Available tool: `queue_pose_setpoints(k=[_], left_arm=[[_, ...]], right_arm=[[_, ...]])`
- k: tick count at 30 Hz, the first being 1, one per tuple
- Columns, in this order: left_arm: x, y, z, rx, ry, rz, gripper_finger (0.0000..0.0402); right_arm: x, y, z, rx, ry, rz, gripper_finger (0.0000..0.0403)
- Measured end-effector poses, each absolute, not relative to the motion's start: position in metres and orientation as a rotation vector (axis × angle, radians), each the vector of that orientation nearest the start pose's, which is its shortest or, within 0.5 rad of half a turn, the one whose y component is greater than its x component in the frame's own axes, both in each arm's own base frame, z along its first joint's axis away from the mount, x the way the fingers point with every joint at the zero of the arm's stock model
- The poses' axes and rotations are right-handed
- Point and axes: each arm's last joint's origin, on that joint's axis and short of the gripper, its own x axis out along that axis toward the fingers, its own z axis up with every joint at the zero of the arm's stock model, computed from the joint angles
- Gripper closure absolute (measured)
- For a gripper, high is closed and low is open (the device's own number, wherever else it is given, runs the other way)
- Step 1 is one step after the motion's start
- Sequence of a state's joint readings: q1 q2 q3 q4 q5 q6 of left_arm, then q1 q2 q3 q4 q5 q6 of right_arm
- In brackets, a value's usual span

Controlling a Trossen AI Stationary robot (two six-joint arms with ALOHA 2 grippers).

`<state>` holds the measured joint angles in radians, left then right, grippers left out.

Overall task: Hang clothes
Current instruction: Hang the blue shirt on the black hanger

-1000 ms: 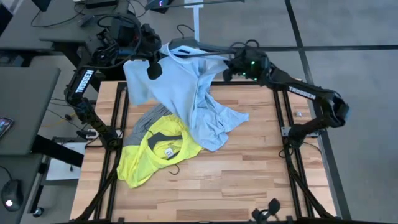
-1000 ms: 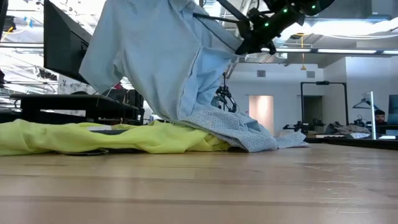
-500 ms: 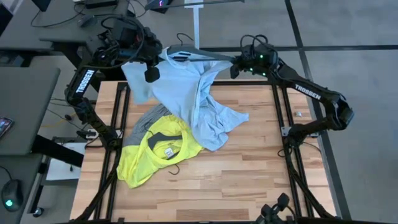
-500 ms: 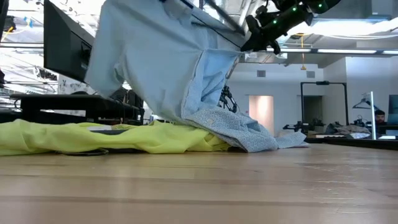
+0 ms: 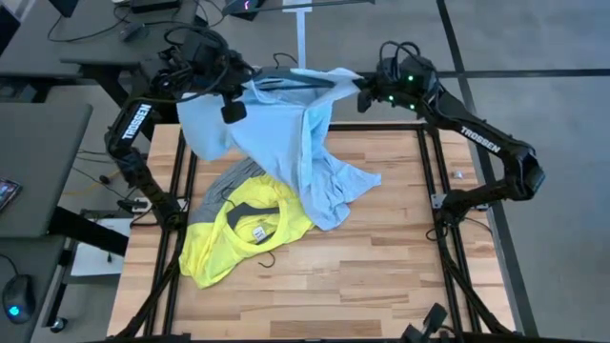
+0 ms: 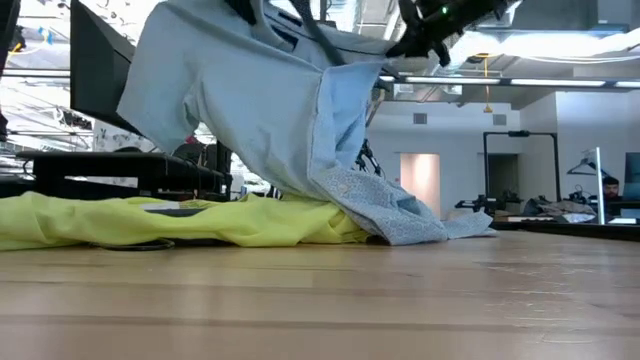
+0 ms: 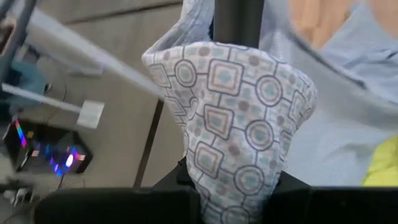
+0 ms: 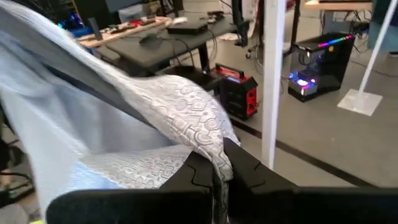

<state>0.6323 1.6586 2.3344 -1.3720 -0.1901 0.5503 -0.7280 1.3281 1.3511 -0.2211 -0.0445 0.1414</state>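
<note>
Wooden bench (image 5: 381, 267) fills the high view's centre, lab floor round it. L fingers (image 7: 155, 202), upper left of that view, pinch the light-blue shirt (image 5: 276, 133); R fingers (image 8: 245, 171), upper centre-right, pinch its other side. Shirt is stretched between both, hem trailing on the bench. Yellow tee (image 5: 233, 238) and grey tee (image 5: 224, 186) lie lower left, flat. Step, I'd say: fitting shirt's shoulder over hanger's end. Next needs R fingers letting go of the shirt.

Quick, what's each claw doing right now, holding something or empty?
Left gripper: shut on the light-blue shirt, lifted behind the table.
Right gripper: shut on the same shirt's other end.
</note>
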Motion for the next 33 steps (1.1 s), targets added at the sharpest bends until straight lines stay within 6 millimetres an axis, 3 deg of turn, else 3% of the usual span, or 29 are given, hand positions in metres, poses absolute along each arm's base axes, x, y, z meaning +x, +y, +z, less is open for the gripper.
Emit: queue_pose_setpoints(k=[8,13,15,21,25,29,33], left_arm=[[0.237,0.189,0.502,0.213,0.748,0.725,0.0377],[0.242,0.2,0.493,0.126,0.741,0.709,0.0377],[0.247,0.202,0.493,0.101,0.702,0.694,0.0377],[0.251,0.204,0.498,0.061,0.604,0.668,0.0377],[0.251,0.202,0.496,0.011,0.612,0.603,0.0377],[0.253,0.193,0.491,-0.017,0.651,0.526,0.0377],[0.26,0.19,0.479,-0.027,0.735,0.503,0.0377]], right_arm=[[0.251,-0.147,0.431,0.276,0.049,-0.432,0.0403],[0.251,-0.121,0.477,0.159,-0.08,-0.327,0.0403],[0.252,-0.11,0.484,0.133,-0.081,-0.275,0.0403],[0.262,-0.089,0.444,0.145,0.263,-0.221,0.0403],[0.262,-0.088,0.433,0.114,0.319,-0.26,0.0401],[0.249,-0.092,0.466,0.026,0.171,-0.278,0.0401],[0.231,-0.083,0.497,-0.055,0.106,-0.265,0.0402]])
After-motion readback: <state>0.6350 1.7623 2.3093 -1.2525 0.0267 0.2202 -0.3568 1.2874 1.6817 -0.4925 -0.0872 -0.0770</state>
